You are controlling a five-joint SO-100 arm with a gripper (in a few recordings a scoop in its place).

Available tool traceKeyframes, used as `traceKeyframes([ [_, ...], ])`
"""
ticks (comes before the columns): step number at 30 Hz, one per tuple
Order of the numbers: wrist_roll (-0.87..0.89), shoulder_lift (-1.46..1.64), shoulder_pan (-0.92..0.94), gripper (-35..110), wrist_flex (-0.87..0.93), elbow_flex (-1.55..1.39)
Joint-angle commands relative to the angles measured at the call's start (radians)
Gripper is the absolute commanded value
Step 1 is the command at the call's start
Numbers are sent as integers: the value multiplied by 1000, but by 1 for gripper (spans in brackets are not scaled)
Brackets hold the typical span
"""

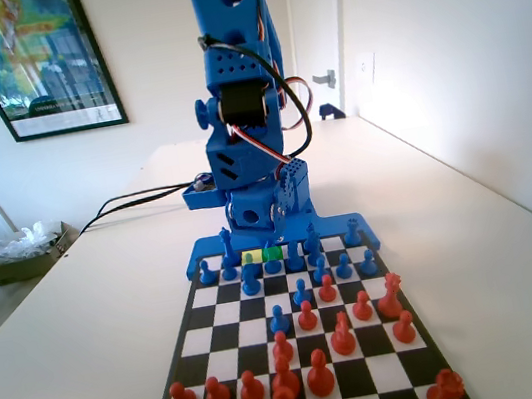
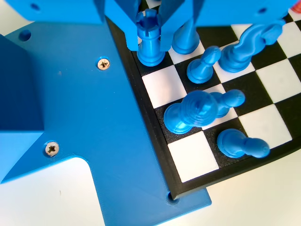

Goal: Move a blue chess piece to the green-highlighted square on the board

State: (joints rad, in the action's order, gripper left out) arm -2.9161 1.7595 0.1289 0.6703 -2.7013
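Observation:
In the wrist view a blue rook (image 2: pixel 150 40) stands upright on a back-row square at the board's (image 2: pixel 159 150) edge, and my gripper (image 2: pixel 149 47) is shut on it, one jaw pressed to each side of its head. In the fixed view the gripper (image 1: pixel 273 231) is low over the far row of the board (image 1: pixel 218 314). The green-highlighted square (image 1: pixel 272 252) lies in that far row, right below the gripper, with a yellowish square (image 1: pixel 252 256) beside it on the left. The rook's base looks to be on or just above the board.
Blue pieces crowd the rook in the wrist view: a pawn (image 2: pixel 204 66), a knight (image 2: pixel 249 44), a tall piece (image 2: pixel 193 113) and another pawn (image 2: pixel 242 143). In the fixed view red pieces (image 1: pixel 319 373) fill the near rows and a tall blue piece (image 1: pixel 226 246) stands left of the yellowish square.

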Motion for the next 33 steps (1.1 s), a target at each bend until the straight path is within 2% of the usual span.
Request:
traceKeyframes([
  [1, -127, 8, 9, 1, -8, -14],
  [6, -132, 8, 12, 11, -9, -9],
  [11, -127, 8, 11, 15, -5, -6],
  [18, -130, 18, 3, 15, 41, 8],
  [33, -81, 89, -41, 14, 272, 137],
])
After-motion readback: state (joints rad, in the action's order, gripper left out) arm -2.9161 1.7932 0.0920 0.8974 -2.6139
